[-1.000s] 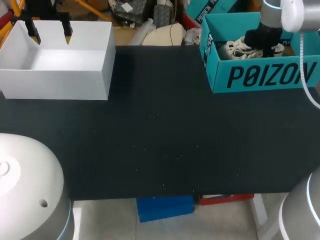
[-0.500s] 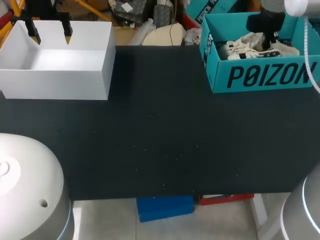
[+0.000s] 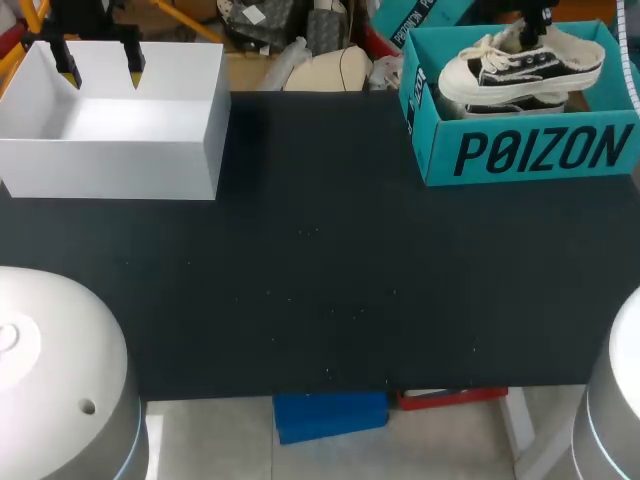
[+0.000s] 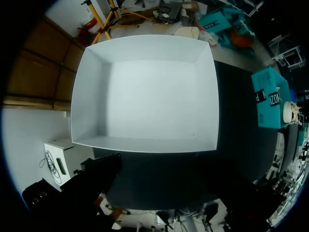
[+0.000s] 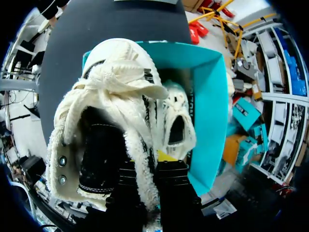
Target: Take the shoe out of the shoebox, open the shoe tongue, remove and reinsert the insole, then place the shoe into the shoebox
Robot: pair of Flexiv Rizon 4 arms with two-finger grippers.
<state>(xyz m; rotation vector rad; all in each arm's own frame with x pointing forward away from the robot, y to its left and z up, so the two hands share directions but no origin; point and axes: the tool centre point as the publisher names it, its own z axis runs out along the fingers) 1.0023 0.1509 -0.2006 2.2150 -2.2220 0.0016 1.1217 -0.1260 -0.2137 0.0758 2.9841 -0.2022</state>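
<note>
Shoe (image 3: 520, 65) hanging just above the shoebox (image 3: 530, 150), 1 o'clock on the worktop (image 3: 320, 280)
Right claw (image 5: 153, 162) is clenched on the shoe's fuzzy collar, and a second one sits in the shoebox below. Left claw (image 3: 100, 68) hangs released over the white box (image 3: 110, 150) at 11 o'clock.

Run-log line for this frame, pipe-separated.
right gripper: shut on shoe, over teal shoebox | left gripper: open, over white box

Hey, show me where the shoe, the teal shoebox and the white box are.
shoe (image 3: 520, 68): head view, on its dark side panel.
teal shoebox (image 3: 530, 150): head view, on its front wall.
white box (image 3: 110, 168): head view, on its front wall.
</note>
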